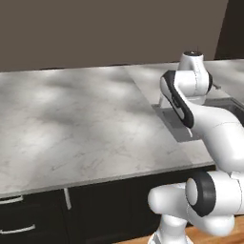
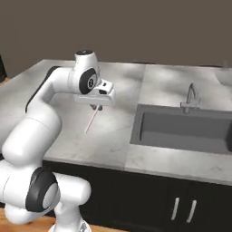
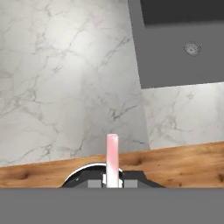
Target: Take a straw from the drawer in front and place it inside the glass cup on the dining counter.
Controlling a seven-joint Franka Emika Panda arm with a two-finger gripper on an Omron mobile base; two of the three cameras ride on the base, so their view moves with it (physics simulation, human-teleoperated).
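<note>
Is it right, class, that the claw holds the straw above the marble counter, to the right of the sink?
Not quite. The claw does hold the straw above the marble counter, but it is to the left of the sink, not the right. The right base view shows this.

The thin pale pink straw (image 3: 112, 159) has its near end buried between the small dark fingertips (image 3: 94, 183). The grey inset sink (image 2: 181, 129) runs off the right base view's right edge. Beside that sink, the white arm reaches over the counter.
</note>
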